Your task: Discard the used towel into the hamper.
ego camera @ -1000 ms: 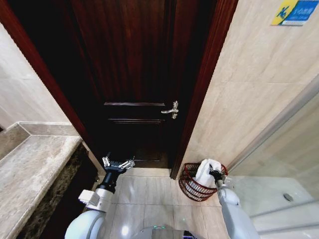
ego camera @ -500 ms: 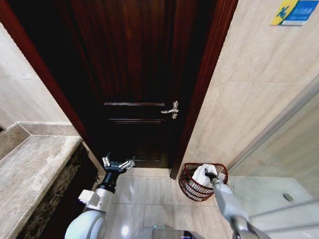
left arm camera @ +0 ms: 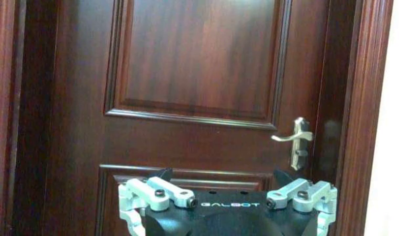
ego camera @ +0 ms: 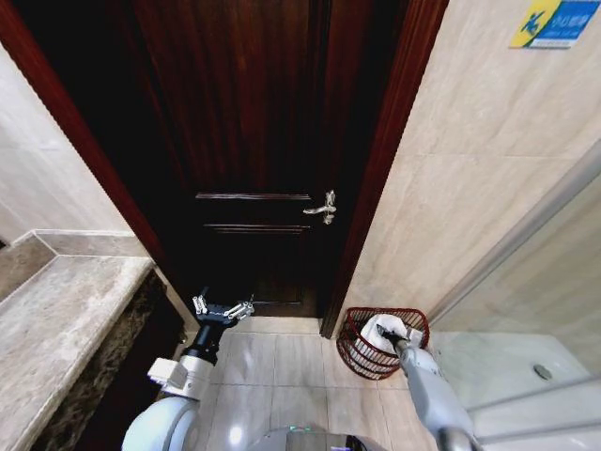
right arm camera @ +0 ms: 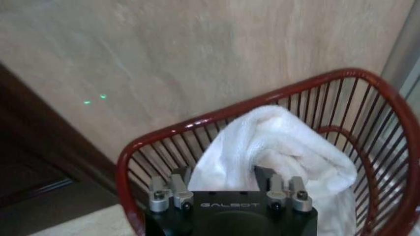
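Note:
The hamper point(ego camera: 352, 326), a dark red wire basket, stands on the floor tiles by the door frame at the right. A white towel point(ego camera: 377, 331) lies bunched inside it. My right gripper point(ego camera: 395, 336) reaches down into the hamper from the near side and is opening to let go of the towel. In the right wrist view the towel point(right arm camera: 279, 140) rises between the fingers of the right gripper point(right arm camera: 222, 173), inside the hamper's red rim point(right arm camera: 196, 124). My left gripper point(ego camera: 223, 308) hangs open and holds nothing in front of the door, well left of the hamper; in the left wrist view the left gripper point(left arm camera: 223, 175) faces the door.
A dark wooden door point(ego camera: 254, 141) with a silver handle point(ego camera: 324, 207) fills the middle. A marble counter point(ego camera: 66, 315) runs along the left. A glass shower partition and white tray point(ego camera: 531, 362) bound the right. Bare floor tiles point(ego camera: 282, 362) lie between my arms.
My right gripper has gone down into the hamper with the towel, which now sits lower inside the rim. The left arm has stayed still.

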Motion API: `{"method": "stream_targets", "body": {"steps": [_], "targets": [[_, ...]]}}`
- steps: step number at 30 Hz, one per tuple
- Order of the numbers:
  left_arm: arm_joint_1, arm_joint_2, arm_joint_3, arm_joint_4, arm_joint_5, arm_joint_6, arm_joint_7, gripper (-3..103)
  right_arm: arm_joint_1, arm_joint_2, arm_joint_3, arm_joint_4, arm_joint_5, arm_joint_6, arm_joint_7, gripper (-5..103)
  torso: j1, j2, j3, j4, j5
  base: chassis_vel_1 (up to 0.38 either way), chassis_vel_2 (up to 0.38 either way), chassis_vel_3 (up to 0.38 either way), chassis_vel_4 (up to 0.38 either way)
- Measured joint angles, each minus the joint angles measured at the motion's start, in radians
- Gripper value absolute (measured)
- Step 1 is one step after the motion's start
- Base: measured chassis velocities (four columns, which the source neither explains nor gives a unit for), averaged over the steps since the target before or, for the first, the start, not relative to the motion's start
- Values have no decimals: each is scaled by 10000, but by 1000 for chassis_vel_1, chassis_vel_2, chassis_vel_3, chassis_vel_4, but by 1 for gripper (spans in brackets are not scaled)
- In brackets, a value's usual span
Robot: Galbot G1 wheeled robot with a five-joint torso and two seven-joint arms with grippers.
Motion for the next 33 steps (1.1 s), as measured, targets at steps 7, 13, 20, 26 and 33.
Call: {"method": "stream_targets", "body": {"steps": [7, 13, 20, 26, 33], "targets": [[0, 0, 0, 0, 0, 0, 0, 100, -562, -195, 452, 541, -998, 556, -77, 87, 1, 0, 0, 2, 4, 0, 0, 0, 0], [0, 0, 0, 0, 0, 0, 0, 100, -1898, -72, 1203, 2544, -1042, 909, -30, 100, 1, 0, -1, 3, -5, 0, 0, 0, 0], [0, 0, 0, 0, 0, 0, 0, 100, -4802, 1239, 2676, 6274, -1036, 2338, -198, 100, -1, 1, -1, 1, 1, 0, 0, 0, 0], [-1, 0, 0, 0, 0, 0, -1, 100, -6533, 2305, 3148, 8857, -966, 3265, -366, 100, 0, 0, 0, 1, 1, 0, 0, 0, 0], [0, 0, 0, 0, 0, 0, 0, 100, -8194, 2766, 3038, 10860, -892, 4269, -345, 100, -1, 1, 0, -1, 2, 0, 0, 0, 0]]}}
